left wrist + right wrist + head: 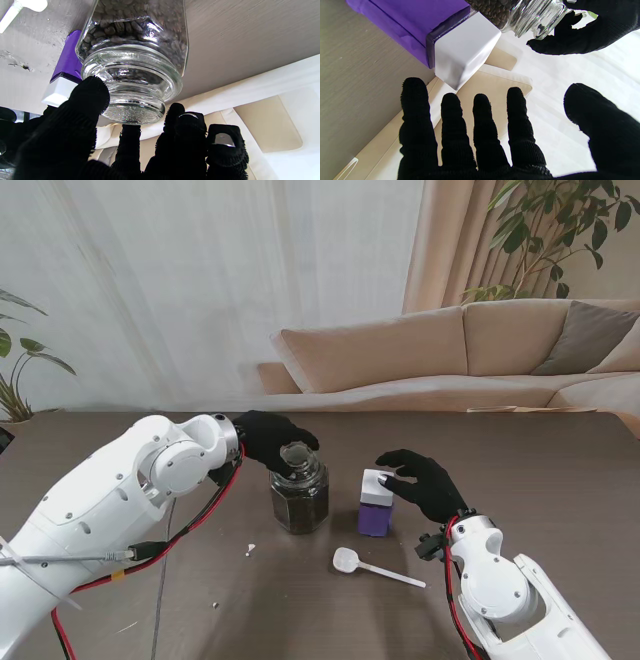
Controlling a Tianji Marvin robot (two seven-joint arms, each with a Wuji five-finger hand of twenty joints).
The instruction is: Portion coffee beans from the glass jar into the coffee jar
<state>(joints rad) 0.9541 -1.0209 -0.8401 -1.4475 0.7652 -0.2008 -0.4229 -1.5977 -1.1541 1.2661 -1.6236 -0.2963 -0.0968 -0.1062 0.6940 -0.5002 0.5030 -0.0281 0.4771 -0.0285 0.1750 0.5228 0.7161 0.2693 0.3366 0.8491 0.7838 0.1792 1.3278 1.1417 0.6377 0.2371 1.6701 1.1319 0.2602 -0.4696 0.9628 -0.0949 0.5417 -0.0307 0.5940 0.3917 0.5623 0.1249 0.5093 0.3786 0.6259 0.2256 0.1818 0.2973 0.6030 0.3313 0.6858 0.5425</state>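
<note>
I see the glass jar, bean-filled, lidded, upright mid-bench; the purple coffee jar, white-lidded, stands just right of it.

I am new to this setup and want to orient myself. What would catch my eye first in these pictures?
First, the glass jar of dark coffee beans at the table's middle, with the black-gloved left hand curled around its glass lid. Just to its right stands the purple coffee jar with a white lid, and the right hand hovers open beside it. Nearer to me, a white spoon lies on the brown table.
</note>
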